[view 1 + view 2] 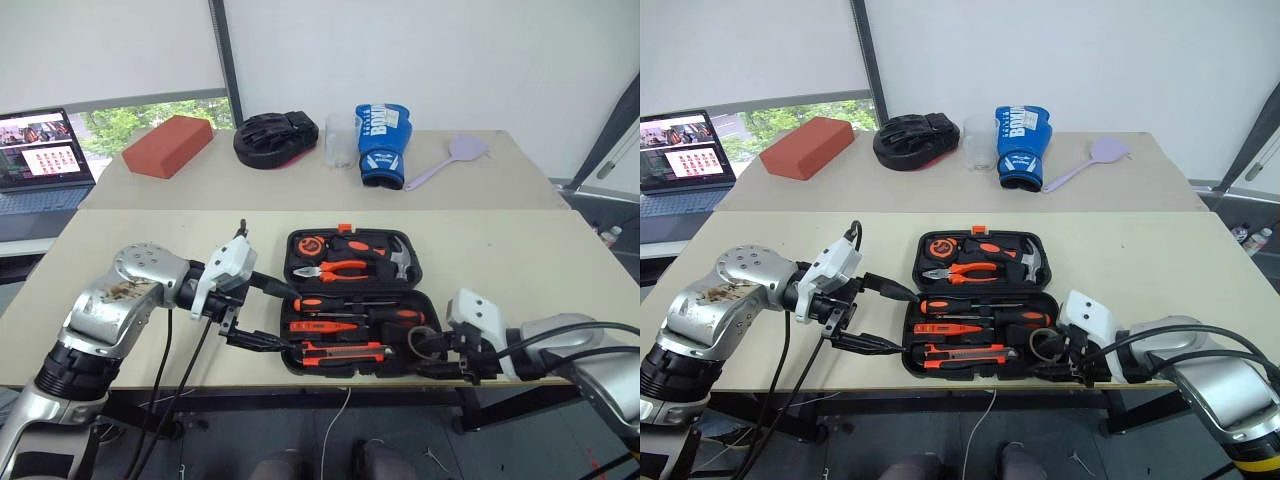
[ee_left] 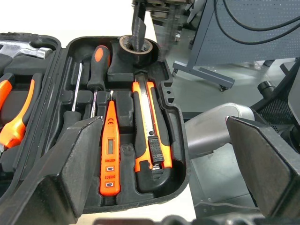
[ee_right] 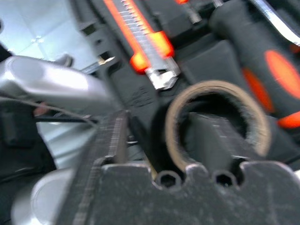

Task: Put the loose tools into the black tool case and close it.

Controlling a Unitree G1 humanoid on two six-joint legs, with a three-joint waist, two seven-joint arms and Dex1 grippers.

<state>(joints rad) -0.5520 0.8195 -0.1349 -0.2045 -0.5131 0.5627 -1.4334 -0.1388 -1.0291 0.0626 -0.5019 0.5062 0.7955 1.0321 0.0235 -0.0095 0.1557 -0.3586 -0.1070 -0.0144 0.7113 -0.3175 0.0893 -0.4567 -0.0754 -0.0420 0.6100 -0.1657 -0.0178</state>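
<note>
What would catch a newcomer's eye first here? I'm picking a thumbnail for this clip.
The open black tool case near the front edge of the table, its recesses filled with orange-handled tools. At its right end the right gripper has a finger poked through the tape roll, while the left gripper hangs open at the case's left end. Further back, a blue boxing glove stands out on the far table.

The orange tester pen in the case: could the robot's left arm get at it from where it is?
Probably yes. The left gripper hangs open at the case's left edge, and the tester pen lies uncovered in its recess just ahead, nothing between.
</note>
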